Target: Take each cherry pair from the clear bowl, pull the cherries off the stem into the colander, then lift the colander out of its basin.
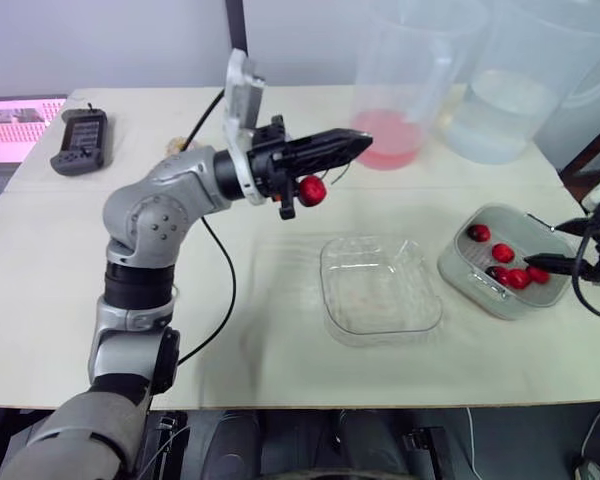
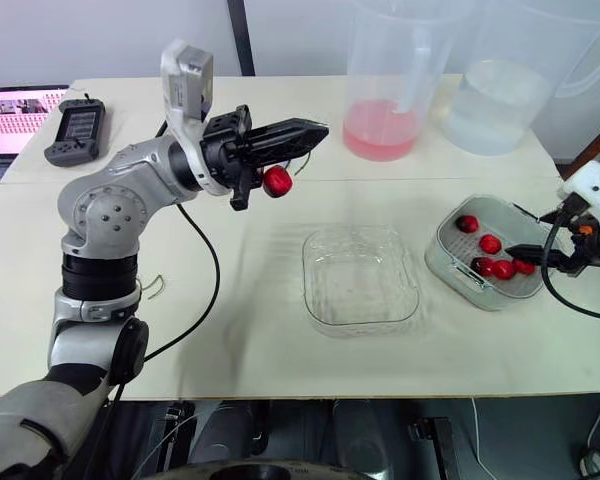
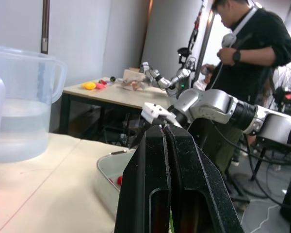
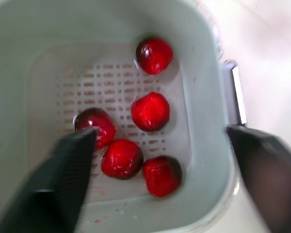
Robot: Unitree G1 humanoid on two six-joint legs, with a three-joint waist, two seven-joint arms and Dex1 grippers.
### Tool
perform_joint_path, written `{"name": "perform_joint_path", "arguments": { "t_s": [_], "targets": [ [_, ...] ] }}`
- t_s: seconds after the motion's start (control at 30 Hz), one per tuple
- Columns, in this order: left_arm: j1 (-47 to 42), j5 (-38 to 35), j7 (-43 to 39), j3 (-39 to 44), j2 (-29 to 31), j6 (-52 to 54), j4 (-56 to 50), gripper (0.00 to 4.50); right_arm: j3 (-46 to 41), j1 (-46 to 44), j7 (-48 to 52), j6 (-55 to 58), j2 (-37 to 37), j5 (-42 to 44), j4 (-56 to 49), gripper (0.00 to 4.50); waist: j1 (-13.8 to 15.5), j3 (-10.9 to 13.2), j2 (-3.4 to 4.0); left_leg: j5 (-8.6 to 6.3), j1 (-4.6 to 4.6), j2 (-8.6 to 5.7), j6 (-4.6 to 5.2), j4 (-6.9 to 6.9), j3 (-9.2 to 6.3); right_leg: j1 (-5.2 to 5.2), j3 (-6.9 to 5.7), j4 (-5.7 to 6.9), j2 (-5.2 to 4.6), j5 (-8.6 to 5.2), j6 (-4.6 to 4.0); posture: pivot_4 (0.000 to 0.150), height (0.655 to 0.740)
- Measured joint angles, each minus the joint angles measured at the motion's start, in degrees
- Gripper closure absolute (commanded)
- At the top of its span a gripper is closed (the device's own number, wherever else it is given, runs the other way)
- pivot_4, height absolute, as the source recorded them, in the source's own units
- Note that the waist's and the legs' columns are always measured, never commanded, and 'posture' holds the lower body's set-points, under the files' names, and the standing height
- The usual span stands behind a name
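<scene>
My left gripper (image 1: pixel 358 143) is clamped on the stem of 1 dangling cherry (image 1: pixel 311 190). My right gripper (image 4: pixel 160 132) gapes above the colander (image 4: pixel 203 87), far right.

A robotics lab, this. Another silver robot arm (image 3: pixel 160 80) works at a far beige table (image 3: pixel 102 94). A person in black (image 3: pixel 254 58) stands alongside.

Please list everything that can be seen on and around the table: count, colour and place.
table: one, beige, under everything
clear bowl: one, transparent, empty, table middle
colander: one, pale grey, table's right side
cherries: five, red, inside the colander
hanging cherry: one, red, under the left gripper
pitchers: two, clear, far edge; one with pink liquid, one with water
handheld device: one, black, far left
person: one, black top, beyond the table
left gripper: black, shut on the cherry's stem, raised
right gripper: black, open, over the colander
</scene>
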Motion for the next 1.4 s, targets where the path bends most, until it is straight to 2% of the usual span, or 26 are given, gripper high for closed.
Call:
{"name": "perform_joint_path", "arguments": {
  "t_s": [0.1,0.27,0.33,0.53,0.67,0.9,1.0,1.07,1.37,1.4],
  "targets": [
    [0.0,-0.4,0.5,0.3,-0.3,0.0,0.0,4.50,-2.9,-2.5,2.7,5.3,-1.5,3.6,-3.8,0.06,-0.3,0.0,0.01,0.00,0.03,0.01,0.00,-0.01,0.00,0.00,0.00,0.01,0.02,0.00,0.00,0.150,0.7400],
    [-0.1,-1.2,0.6,0.3,-0.9,0.1,0.1,4.50,-8.9,-7.6,3.9,18.1,0.9,16.5,-16.7,0.06,-0.2,0.0,0.01,0.00,0.04,0.02,0.00,0.02,-0.06,0.07,-0.03,0.01,0.05,0.00,-0.01,0.150,0.7400],
    [-0.2,-1.2,0.6,0.3,-1.2,0.1,0.3,4.50,-10.2,-10.0,1.6,22.9,5.0,22.6,-21.9,0.06,-0.2,0.0,0.00,0.00,0.03,0.01,0.00,0.04,-0.06,0.10,-0.02,-0.01,0.04,0.00,-0.01,0.150,0.7400],
    [-2.4,-2.7,0.5,0.3,-2.9,1.2,0.5,4.50,-8.1,-16.9,-15.3,30.8,26.2,38.0,-33.9,0.06,-0.1,0.0,0.00,0.00,-0.08,0.01,0.01,0.23,-0.16,0.11,-0.06,0.03,0.07,0.02,-0.01,0.150,0.7400],
    [-2.8,-3.1,0.3,0.1,-3.0,1.8,0.6,4.50,-4.3,-17.7,-25.5,31.1,37.8,41.2,-36.1,0.06,0.0,0.0,0.00,0.00,-0.12,0.01,0.01,0.29,-0.19,0.10,-0.07,0.04,0.06,0.04,0.03,0.150,0.7400],
    [-3.1,-3.6,-0.1,0.1,-2.6,2.9,0.6,4.50,-2.0,-19.3,-34.4,29.4,46.7,44.0,-36.3,0.06,0.0,0.0,0.01,-0.01,-0.13,0.01,0.01,0.32,-0.21,0.10,-0.08,0.05,0.07,0.07,0.04,0.150,0.7400],
    [-3.1,-3.6,-0.2,-0.1,-2.5,2.9,0.5,4.50,-1.8,-19.3,-36.1,29.1,48.3,45.4,-36.5,0.87,-0.1,0.0,0.01,-0.01,-0.12,0.01,0.01,0.32,-0.22,0.10,-0.08,0.08,0.07,0.07,0.04,0.150,0.7400],
    [-3.1,-3.6,-0.2,-0.3,-2.5,2.9,0.5,4.50,-1.3,-19.0,-36.6,29.0,48.7,46.4,-36.8,1.81,-0.1,0.0,0.01,-0.01,-0.12,0.01,0.02,0.32,-0.22,0.10,-0.08,0.08,0.07,0.07,0.04,0.150,0.7400],
    [-3.1,-3.6,-0.9,-0.4,-2.4,2.9,0.5,4.50,-0.8,-18.0,-37.0,28.3,48.1,47.5,-37.0,1.81,-0.2,0.0,0.01,-0.01,-0.12,0.01,0.02,0.32,-0.21,0.10,-0.08,0.08,0.07,0.06,0.04,0.150,0.7400],
    [-3.1,-3.6,-0.9,-0.6,-2.4,2.9,0.5,4.50,-0.8,-18.0,-37.2,28.1,48.1,47.6,-37.0,2.06,-0.2,0.0,0.01,-0.01,-0.12,0.01,0.02,0.32,-0.21,0.10,-0.08,0.08,0.07,0.06,0.04,0.150,0.7400]
  ]
}}
